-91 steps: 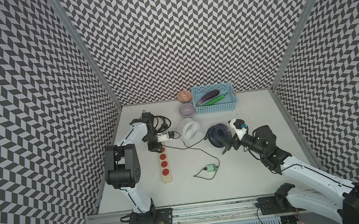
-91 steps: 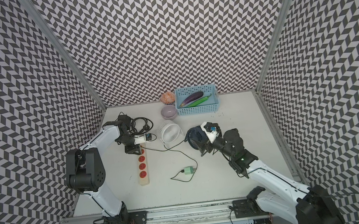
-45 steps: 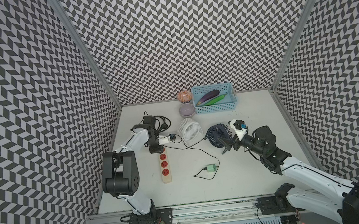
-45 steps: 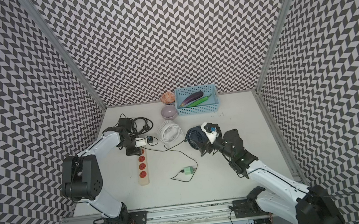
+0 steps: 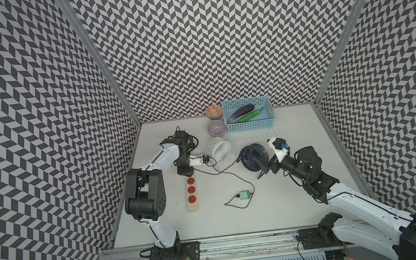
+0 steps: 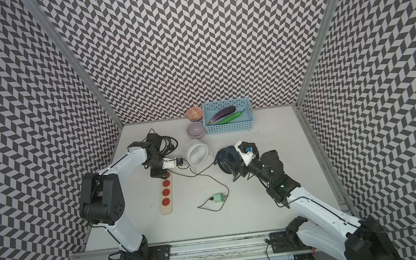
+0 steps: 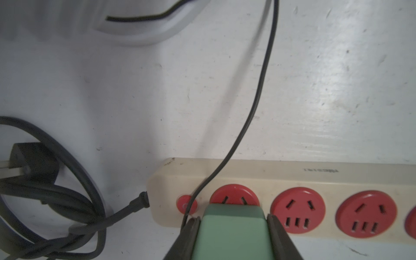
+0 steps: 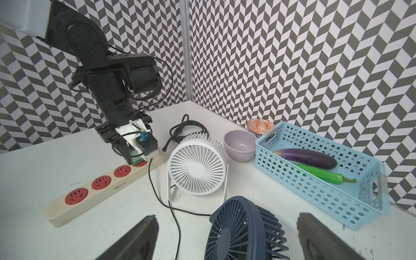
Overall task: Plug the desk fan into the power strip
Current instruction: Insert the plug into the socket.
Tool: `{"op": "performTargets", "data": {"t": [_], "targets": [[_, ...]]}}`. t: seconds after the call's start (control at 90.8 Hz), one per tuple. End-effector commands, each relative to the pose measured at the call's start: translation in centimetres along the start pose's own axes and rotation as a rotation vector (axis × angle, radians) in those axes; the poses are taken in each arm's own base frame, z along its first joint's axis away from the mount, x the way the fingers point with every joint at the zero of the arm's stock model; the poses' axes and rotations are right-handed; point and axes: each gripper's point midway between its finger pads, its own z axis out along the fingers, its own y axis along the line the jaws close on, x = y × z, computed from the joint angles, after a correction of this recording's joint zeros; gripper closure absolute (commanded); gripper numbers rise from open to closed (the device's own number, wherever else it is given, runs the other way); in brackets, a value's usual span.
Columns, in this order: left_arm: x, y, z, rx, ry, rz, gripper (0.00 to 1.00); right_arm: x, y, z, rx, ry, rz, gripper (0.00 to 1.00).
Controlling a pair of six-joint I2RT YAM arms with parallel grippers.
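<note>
Power strip point(image 5: 192, 191), long cream bar with round red sockets: flat on white table point(image 5: 290, 206), left tool point(image 5: 185, 171) over its corded end in both top views.
Left wrist: tool clamped on green block plug point(image 7: 234, 234), against first socket; full seating cannot be told.
Right wrist: right tool point(image 8: 227, 217) agape, empty, near dark blue grilled desk fan point(image 8: 243, 234).

The power strip point(image 6: 166, 197) lies lengthwise on the white surface point(image 6: 263, 204), three red sockets showing. The left fingers point(image 6: 159, 172) stand over its far end. Just beside them is a white fan point(image 6: 198, 153), then a dark blue fan point(image 6: 225, 158) with the right fingers point(image 6: 235, 177) at its near side. A green adapter point(image 6: 218, 197) lies apart. At the back, a blue basket point(image 6: 229, 127) holds an eggplant point(image 6: 222, 114).
</note>
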Motion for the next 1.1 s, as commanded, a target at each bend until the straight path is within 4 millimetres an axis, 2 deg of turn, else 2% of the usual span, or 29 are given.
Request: {"op": "performTargets", "data": {"t": [0.0,0.132,0.275,0.441,0.507,0.749,0.903,1.091], "targets": [[-5.4,-1.8,2.8,0.067,-0.204,0.072,1.00,-1.1,-0.5,-0.3,0.026,-0.041,0.002,0.00],[-5.2,-1.8,1.8,0.034,-0.205,0.084,0.99,-1.2,-0.7,-0.3,0.036,-0.049,0.011,0.00],[-5.3,-0.8,-0.4,-0.041,-0.210,0.081,0.86,-1.3,-0.6,-0.2,0.031,-0.042,0.017,0.00],[-5.7,0.1,-2.9,-0.114,-0.225,0.101,0.66,-1.3,-0.4,-0.3,0.024,-0.050,0.020,0.00],[-5.7,0.5,-3.7,-0.128,-0.226,0.102,0.62,-1.3,-0.5,-0.2,0.022,-0.045,0.014,0.00],[-5.6,0.7,-5.1,-0.136,-0.222,0.101,0.50,-1.1,-0.3,-0.1,0.015,-0.043,0.013,0.00],[-6.0,0.5,-5.6,-0.140,-0.249,0.099,0.39,-1.0,-0.3,-0.1,0.015,-0.045,0.018,0.01],[-6.5,0.1,-6.5,-0.124,-0.279,0.083,0.36,-1.0,-0.4,-0.1,0.017,-0.045,0.013,0.00]]}}
